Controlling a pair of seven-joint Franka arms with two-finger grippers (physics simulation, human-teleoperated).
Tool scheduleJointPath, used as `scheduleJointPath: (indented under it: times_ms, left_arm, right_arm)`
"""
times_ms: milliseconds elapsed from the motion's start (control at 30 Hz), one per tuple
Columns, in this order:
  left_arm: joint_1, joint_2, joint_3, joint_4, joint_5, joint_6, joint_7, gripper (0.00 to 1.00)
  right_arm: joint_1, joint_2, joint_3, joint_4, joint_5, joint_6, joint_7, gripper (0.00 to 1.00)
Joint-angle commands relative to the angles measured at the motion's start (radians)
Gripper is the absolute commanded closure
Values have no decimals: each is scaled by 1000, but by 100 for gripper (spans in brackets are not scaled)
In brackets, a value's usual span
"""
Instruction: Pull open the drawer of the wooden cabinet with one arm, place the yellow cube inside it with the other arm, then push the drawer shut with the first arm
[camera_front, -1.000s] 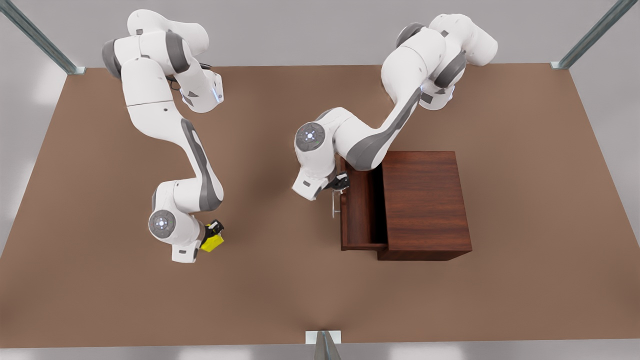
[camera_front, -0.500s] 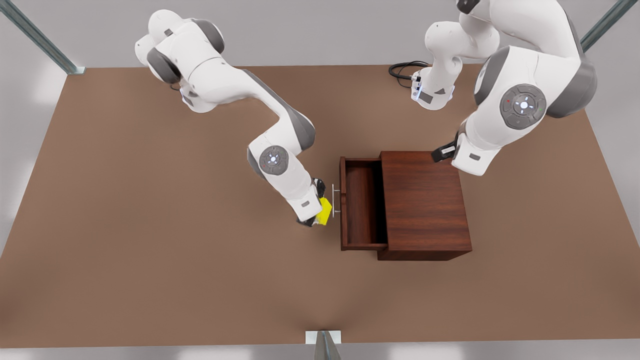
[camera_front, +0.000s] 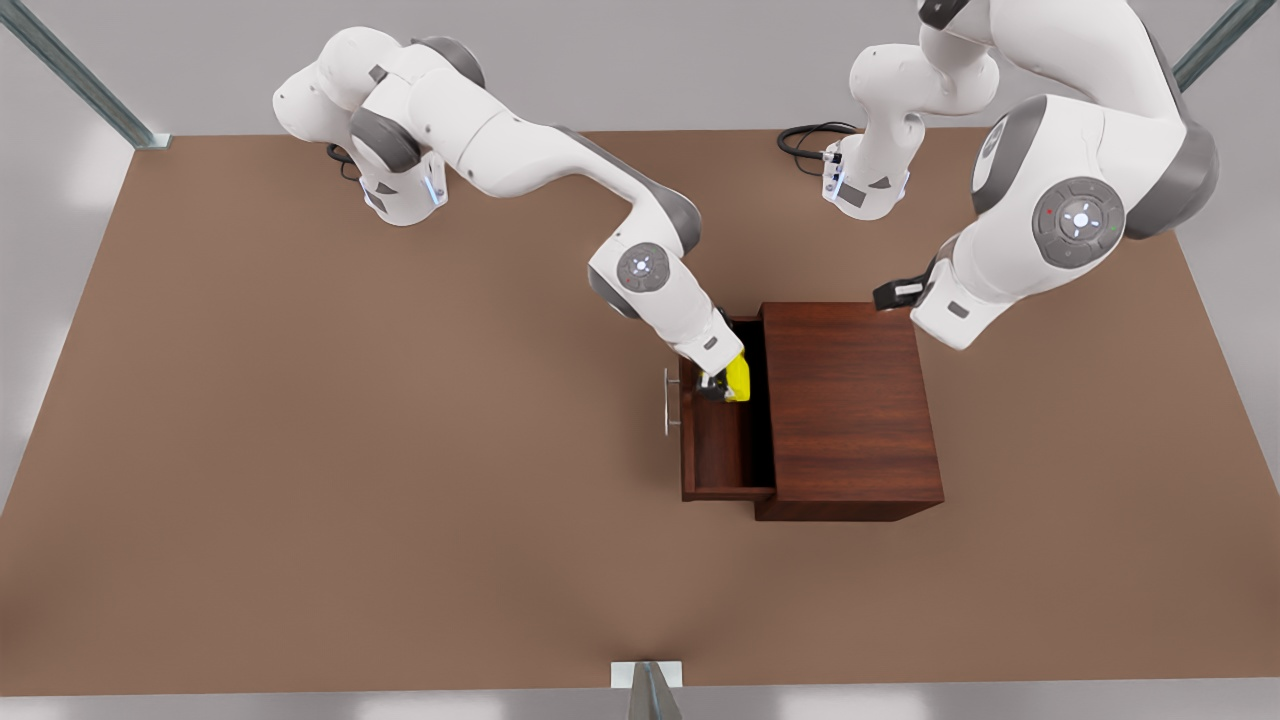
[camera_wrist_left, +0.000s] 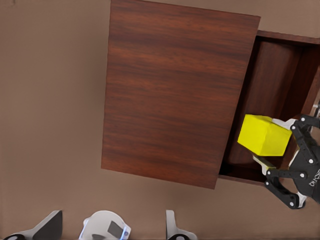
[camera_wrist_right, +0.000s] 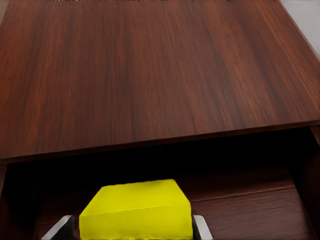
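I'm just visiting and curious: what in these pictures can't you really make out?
- Whether the yellow cube touches the drawer floor: in the front view the right tool and its wrist cover that spot.
- The right tool's fingers: cut off by the edge of the right wrist view.
- The left tool: in the front view, partly behind its own white wrist.
- The drawer's rear part: hidden under the wooden cabinet top.

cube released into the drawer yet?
No, the right gripper is shut on the yellow cube, holding it above the open drawer.
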Motion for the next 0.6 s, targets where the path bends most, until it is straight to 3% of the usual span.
scheduleJointPath:
  times_ms: [0, 100, 133, 167, 233, 267, 300, 333, 367, 467, 567]
  left_arm:
    - [1, -1, 0, 0, -7, -16, 162, 0]
    - [-1, 2, 0, 0, -8, -8, 160, 0]
    - [-1, 9, 0, 0, -7, -5, 160, 0]
    - [-1, 9, 0, 0, -2, -4, 160, 0]
    - [-7, 9, 0, 0, -11, 8, 154, 0]
    - [-19, 9, -2, 0, -42, 7, 151, 0]
    - [-76, 14, -4, 3, -79, 10, 41, 10]
    - [-211, 64, -4, 14, -72, 82, -257, 57]
    - [-309, 124, -4, 40, -72, 168, -613, 78]
    - [-493, 241, -2, 72, -69, 396, -1432, 79]
    - [-595, 353, 1, 101, 30, 722, -2170, 79]
  right_arm:
    - [2, 6, 2, -3, -3, 70, -11, 0]
    - [-14, 0, 2, -5, 4, 80, -3, 0]
    - [-56, -39, 6, -48, 4, 2, 3, 0]
    - [-76, -95, 3, -58, 23, -107, 66, 0]
    - [-215, -245, -20, -34, 14, -616, 544, 0]
    - [-269, -268, -53, -34, 24, -734, 687, 0]
    - [-399, -268, -61, -25, 11, -902, 828, 0]
    - [-481, -268, -125, -16, -11, -1011, 859, 0]
    - [-493, -294, -192, -17, -90, -1060, 848, 0]
    - [-607, -547, -195, -155, -172, -1088, 847, 0]
    - [-637, -646, -195, -183, -192, -1068, 839, 0]
